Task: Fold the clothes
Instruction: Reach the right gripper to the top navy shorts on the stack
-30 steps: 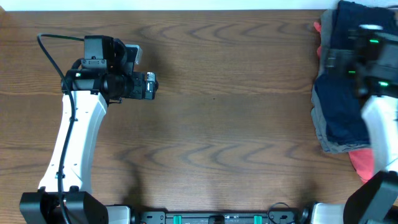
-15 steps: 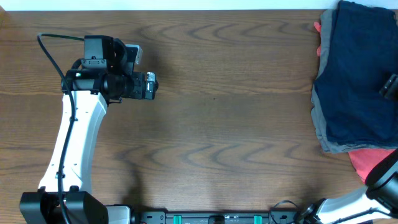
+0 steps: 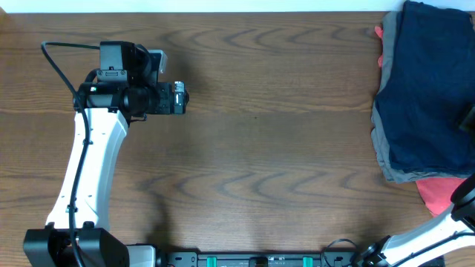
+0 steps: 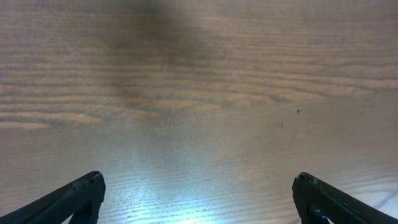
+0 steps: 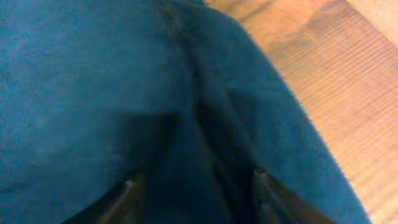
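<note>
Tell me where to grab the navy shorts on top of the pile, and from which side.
Pinch the raised fold in the shorts, coming straight down with the right tool astride it. The shorts lie flat on a grey garment, so an edge pinch would likely catch that layer too; the ridge probably stands clear of it.

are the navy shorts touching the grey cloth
Touching. The overhead view shows the navy shorts lying directly on the grey cloth, whose edge pokes out beneath.
</note>
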### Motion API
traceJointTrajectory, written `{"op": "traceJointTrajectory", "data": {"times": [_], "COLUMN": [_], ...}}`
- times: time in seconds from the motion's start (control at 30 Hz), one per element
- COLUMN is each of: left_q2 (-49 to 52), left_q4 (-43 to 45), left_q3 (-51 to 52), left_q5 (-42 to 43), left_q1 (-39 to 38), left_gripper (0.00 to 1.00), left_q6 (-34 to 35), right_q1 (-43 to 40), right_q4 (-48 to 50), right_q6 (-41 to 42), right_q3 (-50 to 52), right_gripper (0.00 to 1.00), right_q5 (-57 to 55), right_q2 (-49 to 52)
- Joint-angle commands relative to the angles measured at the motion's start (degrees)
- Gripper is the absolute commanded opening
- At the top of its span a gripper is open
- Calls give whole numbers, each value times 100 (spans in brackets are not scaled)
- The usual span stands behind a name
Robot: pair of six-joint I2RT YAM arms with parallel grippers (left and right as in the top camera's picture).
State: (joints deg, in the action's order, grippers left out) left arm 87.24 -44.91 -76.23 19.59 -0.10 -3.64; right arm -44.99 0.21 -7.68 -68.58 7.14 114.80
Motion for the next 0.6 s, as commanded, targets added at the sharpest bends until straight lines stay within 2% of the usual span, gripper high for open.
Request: {"op": "traceJointTrajectory", "data": {"times": [0.0,0.13,0.37,0.57], "left_q2": [-22,-22,-22,-22], "left_q4": [26,24,66,66], "left_q3": [-127,-127,-127,-127], "left_q5": [98,98,98,98], "left_q1": [13,13,13,13], "left_gripper": [98,98,98,98], "left_q6": [140,140,142,140], "right_q1": [-214,-304,-293,-140], "right_q4": [-92,-323,-785,-1351], "right_q6": [61,151,251,249], "right_q3": [-87,-87,-55,-57], "right_gripper": [30,2,1,1], "right_q5": [94,243,769,833], "right_q2": [22,22,-188,-1178]}}
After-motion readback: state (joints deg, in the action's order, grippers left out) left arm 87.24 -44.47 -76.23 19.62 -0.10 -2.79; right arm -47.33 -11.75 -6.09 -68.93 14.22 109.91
